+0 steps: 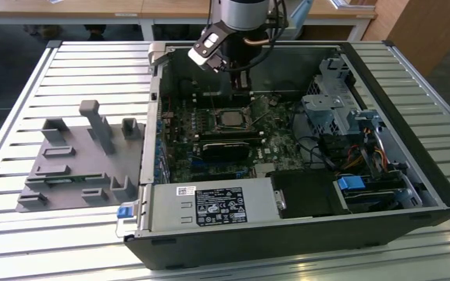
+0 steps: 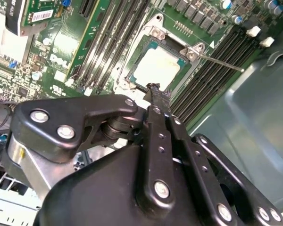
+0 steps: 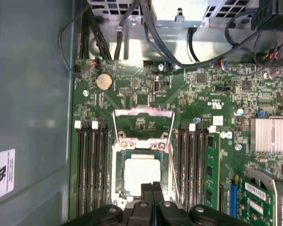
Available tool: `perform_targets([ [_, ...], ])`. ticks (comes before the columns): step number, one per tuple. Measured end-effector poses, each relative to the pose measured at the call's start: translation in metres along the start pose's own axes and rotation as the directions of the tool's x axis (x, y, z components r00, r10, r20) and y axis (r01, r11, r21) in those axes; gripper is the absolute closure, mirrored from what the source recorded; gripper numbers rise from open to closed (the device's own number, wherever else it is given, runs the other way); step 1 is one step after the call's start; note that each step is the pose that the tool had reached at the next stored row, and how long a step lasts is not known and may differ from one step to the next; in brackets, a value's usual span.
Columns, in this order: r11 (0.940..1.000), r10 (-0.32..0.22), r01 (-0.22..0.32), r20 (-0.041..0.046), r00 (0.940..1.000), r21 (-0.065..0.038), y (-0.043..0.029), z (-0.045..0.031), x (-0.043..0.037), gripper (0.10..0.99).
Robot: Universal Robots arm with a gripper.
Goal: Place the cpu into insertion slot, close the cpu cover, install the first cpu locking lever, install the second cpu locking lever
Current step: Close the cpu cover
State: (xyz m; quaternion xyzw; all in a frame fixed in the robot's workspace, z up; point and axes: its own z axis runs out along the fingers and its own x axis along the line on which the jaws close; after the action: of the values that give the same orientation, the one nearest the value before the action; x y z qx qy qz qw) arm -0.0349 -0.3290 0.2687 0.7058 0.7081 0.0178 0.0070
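Black jointed links of my hand (image 2: 155,89) crowd the foreground in both wrist views. Its two fingers are drawn together to one narrow tip, with nothing between them that I can see.

Just past that tip lies the small flat square cpu (image 3: 142,173) with its silvery-beige metal top. It sits level in the insertion slot (image 2: 131,76), the square black socket set into the green circuit board (image 3: 132,89). My fingertips (image 3: 147,189) overlap the chip's nearest edge in the first wrist view. Whether they touch it or hang above it I cannot tell.

Across the chip from me, at its opposite edge, is the cpu cover (image 3: 144,111), a thin silvery metal frame with a square window. It appears to stand raised off the chip rather than flat on it, so I judge the chip placed and the cover not yet down. Its hinge edge runs crosswise to the line from my hand to it, so the frame faces me squarely over the chip.

In the exterior view my hand hangs inside the open black computer case (image 1: 287,246). The case rests on the slatted metal table (image 1: 77,64) beside a grey moulded fixture (image 1: 77,158).
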Motion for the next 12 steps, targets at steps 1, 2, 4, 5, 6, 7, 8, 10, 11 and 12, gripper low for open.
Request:
perform_targets([
  [1, 1.0, 0.0, 0.0, 0.0001, 1.0, 0.0, 0.0019, 0.0, -0.0001, 0.98],
  [2, 1.0, 0.0, 0.0, 0.0001, 1.0, 0.0, 0.0044, 0.0001, -0.0001, 0.98],
  [4, 1.0, 0.0, 0.0, 0.0001, 1.0, 0.0, 0.01, 0.0003, -0.0002, 0.98],
  [5, 1.0, 0.0, 0.0, 0.0001, 1.0, 0.0, 0.013, 0.0004, -0.0003, 0.98],
  [6, 1.0, 0.0, 0.0, 0.0001, 1.0, 0.0, 0.0157, 0.0005, -0.0003, 0.98],
  [7, 1.0, 0.0, 0.0, 0.0, 1.0, 0.0, 0.0185, 0.0006, -0.0003, 0.98],
  [8, 1.0, 0.0, 0.0, 0.0, 1.0, 0.0, 0.0208, 0.0007, -0.0003, 0.98],
  [10, 1.0, 0.0, 0.0, 0.0, 1.0, 0.0, 0.0251, 0.0008, -0.0003, 0.98],
  [11, 1.0, 0.0, 0.0, 0.0001, 1.0, 0.0, 0.0269, 0.0009, -0.0003, 0.98],
  [12, 1.0, 0.0, 0.0, 0.0001, 1.0, 0.0, 0.0288, 0.001, -0.0003, 0.98],
])
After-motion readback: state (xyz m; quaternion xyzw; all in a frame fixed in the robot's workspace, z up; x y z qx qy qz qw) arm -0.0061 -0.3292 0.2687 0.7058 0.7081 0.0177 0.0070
